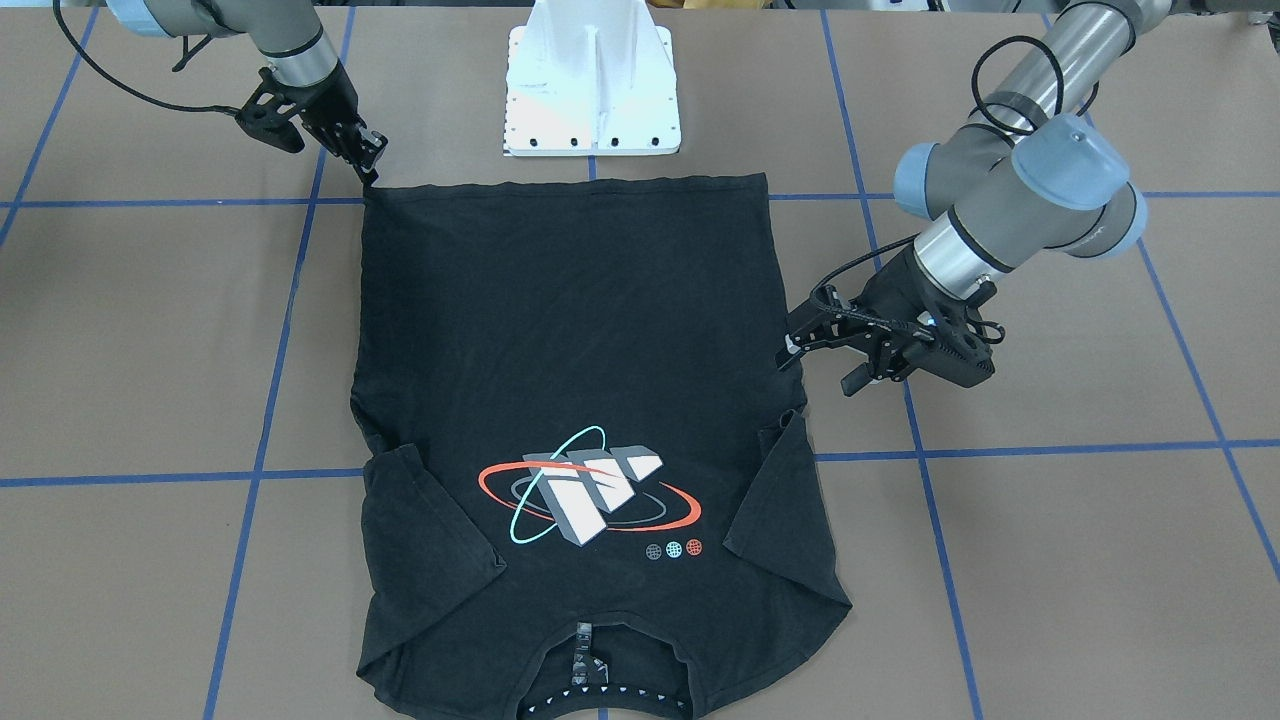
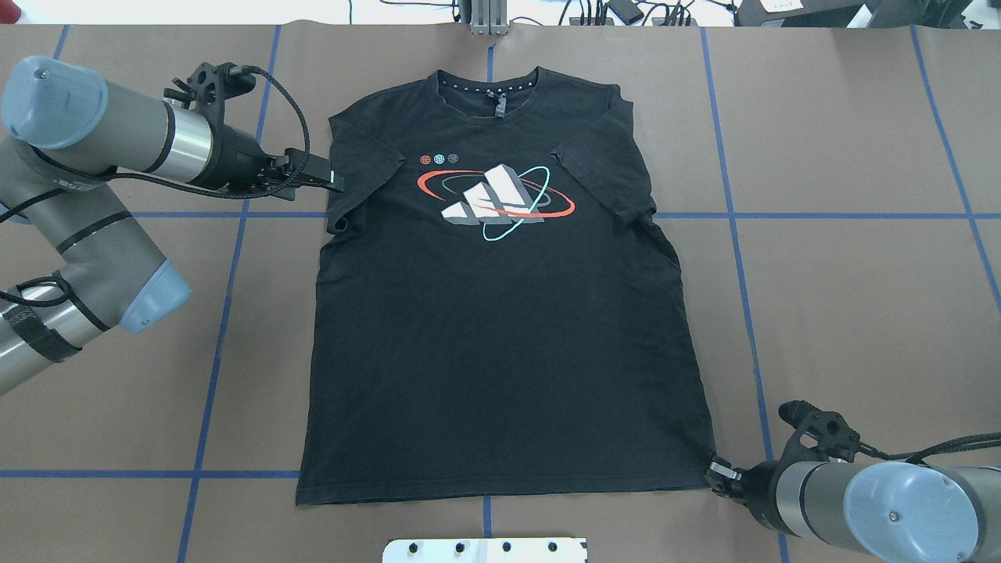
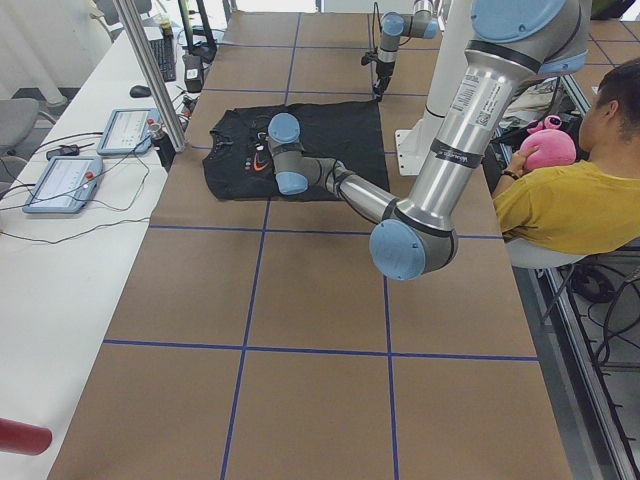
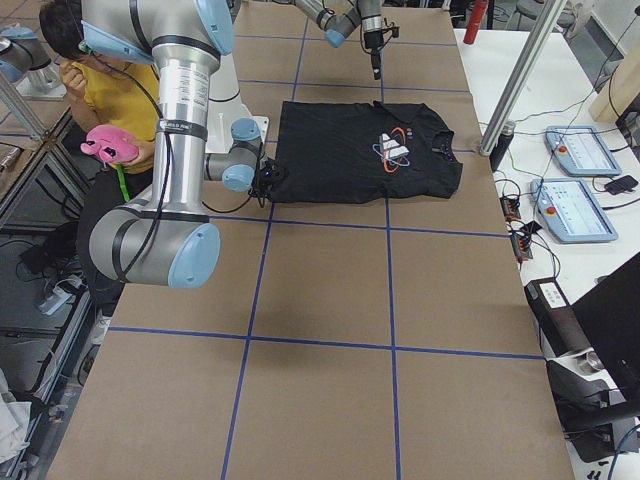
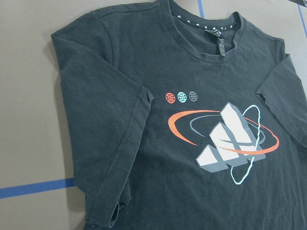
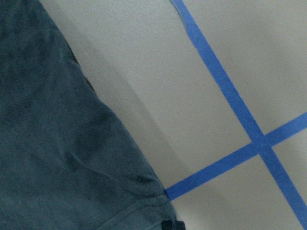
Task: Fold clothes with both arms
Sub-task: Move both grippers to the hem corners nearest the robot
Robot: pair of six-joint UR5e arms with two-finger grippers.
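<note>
The black T-shirt (image 2: 500, 328) lies flat and logo-up on the brown table, collar away from the robot. Its orbit-ring logo (image 1: 588, 484) faces up, and one sleeve (image 1: 775, 510) is folded in over the body. My left gripper (image 1: 822, 362) hovers high beside the shirt's edge just behind that sleeve, its fingers apart and nothing between them. In the overhead view the left gripper (image 2: 335, 181) points at the sleeve. My right gripper (image 1: 371, 170) pinches the shirt's hem corner (image 2: 704, 463). The right wrist view shows that puckered hem corner (image 6: 153, 194).
The white bolted stand (image 1: 592, 90) sits just behind the hem. Blue tape lines (image 2: 735, 234) grid the table. A seated person in yellow (image 3: 565, 205) holding a pink toy is beside the robot's base. Tablets (image 4: 575, 150) and cables lie on the white side bench.
</note>
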